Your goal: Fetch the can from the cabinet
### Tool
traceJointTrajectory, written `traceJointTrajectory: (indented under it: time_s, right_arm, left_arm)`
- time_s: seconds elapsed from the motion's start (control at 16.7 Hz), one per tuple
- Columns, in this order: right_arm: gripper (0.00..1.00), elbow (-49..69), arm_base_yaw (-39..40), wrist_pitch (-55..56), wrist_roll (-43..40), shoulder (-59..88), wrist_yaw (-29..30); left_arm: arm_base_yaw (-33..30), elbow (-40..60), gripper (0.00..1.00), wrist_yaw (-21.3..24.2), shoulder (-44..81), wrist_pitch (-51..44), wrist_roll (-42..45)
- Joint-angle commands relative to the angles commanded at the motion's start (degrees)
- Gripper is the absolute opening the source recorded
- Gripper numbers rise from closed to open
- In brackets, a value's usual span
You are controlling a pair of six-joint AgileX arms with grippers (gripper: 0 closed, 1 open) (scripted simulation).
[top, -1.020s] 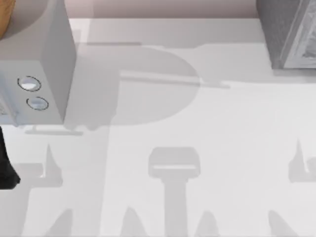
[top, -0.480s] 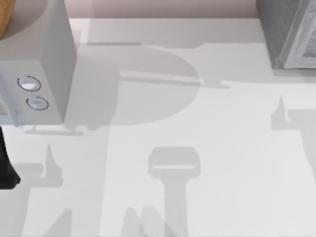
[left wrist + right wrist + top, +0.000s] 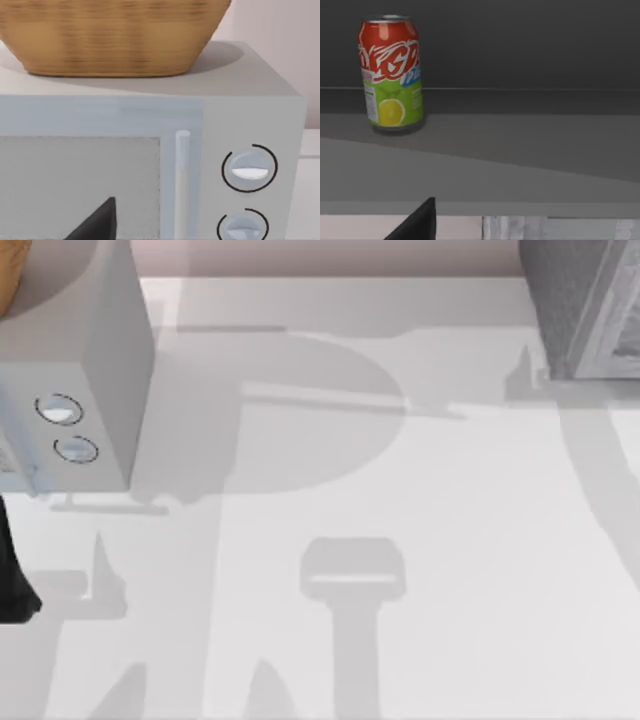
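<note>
Standing upright inside the cabinet, the can is a smooth metal cylinder with a red upper band, white lettering, a green lower band and a yellow lemon slice printed on it. It rests on the cabinet's flat matte grey floor, close to the dark back wall, with a thin shadow round its base. The floor's front lip runs as a paler grey strip below, and the white table edge shows beneath that.

In the right wrist view 1 dark, pointed fingertip of the right gripper sits outside the cabinet's front lip, well apart from the can and touching nothing. The can lies farther in than the fingertip. Whether the right gripper is spread or closed I cannot tell.

From above, the cabinet is a grey, grainy-sided box at the table's far right corner. The table is plain white and smooth, crossed by soft grey shadows.

Well to the left of the cabinet, at the table's far left, stands a microwave, a pale grey box with 2 round dials and a slim vertical handle. A woven tan basket with ribbed, rounded sides sits on top of it. The left arm faces the microwave door, 1 dark fingertip showing; its grip I cannot tell.
</note>
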Motion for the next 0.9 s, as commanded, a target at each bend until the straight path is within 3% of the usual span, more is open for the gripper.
traceJointTrajectory:
  time_s: [0.3, 0.72, 0.9]
  right_arm:
    - [1.00, 12.76, 1.38, -2.86, 0.25, 9.32, 1.32]
    - [1.00, 13.62, 1.42, -2.82, 0.24, 10.02, 1.54]
    - [1.00, 14.71, 4.50, -0.14, -0.04, 13.67, 4.77]
  left_arm:
    - [0.00, 0.00, 1.00, 0.00, 0.00, 0.00, 0.00]
    - [0.00, 0.00, 1.00, 0.00, 0.00, 0.00, 0.00]
    - [0.00, 0.00, 1.00, 0.00, 0.00, 0.00, 0.00]
